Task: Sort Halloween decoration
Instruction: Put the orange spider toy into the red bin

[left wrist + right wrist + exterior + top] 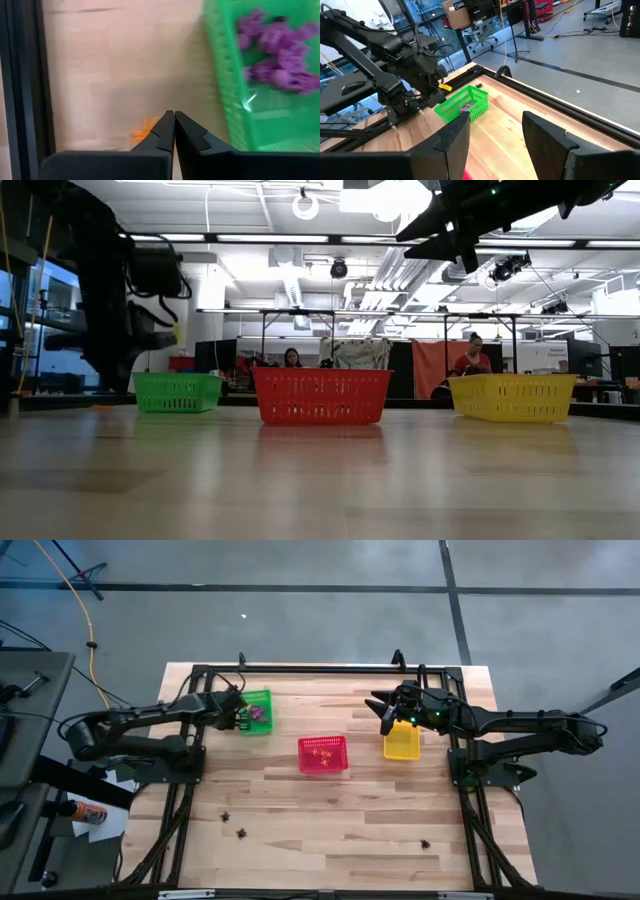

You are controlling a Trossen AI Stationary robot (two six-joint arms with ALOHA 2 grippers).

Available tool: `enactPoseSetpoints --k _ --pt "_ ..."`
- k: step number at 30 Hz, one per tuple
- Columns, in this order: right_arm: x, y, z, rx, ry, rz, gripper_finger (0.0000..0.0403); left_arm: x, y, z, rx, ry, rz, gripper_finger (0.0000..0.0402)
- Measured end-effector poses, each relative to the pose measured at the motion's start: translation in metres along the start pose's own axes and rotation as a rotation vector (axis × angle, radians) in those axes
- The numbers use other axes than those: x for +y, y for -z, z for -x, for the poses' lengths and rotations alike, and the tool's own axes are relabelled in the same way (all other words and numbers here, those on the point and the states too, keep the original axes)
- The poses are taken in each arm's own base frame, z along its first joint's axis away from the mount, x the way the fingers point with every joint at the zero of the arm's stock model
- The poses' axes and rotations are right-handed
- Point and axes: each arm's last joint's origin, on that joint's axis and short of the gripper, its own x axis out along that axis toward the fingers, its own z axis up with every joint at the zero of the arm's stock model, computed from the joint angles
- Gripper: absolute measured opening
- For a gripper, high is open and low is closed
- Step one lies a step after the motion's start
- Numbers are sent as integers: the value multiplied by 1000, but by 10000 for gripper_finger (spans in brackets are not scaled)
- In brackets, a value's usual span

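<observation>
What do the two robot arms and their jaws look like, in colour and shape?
Both arms are dark, almost black, built from jointed segments. The left gripper ends in two flat, matte black jaws that taper to narrow tips. The right gripper has broader black jaws with angular, slanted faces. A small green light glows on the right arm's wrist.

- Three baskets stood in a row across the table [330,810]: one [258,712] on my left, one [323,754] in the middle, one [401,741] on my right.
- Trinkets [277,52] lay inside the left basket.
- A few more [241,832], I think, lay scattered on the near boards.
</observation>
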Motion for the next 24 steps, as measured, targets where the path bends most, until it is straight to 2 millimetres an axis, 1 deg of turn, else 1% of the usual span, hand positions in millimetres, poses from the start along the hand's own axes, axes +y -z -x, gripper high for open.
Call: enactPoseSetpoints --k 6,10,14,24 --pt "0 0 0 0 0 -40 176 11 3 18 9 9 -91 0" --pt "0 0 0 0 0 -45 176 14 3 16 71 23 -110 13" --pt "0 0 0 0 0 -45 176 13 1 9 127 30 -122 50" --pt "0 0 0 0 1 -45 176 13 -1 -9 213 -57 -89 169"
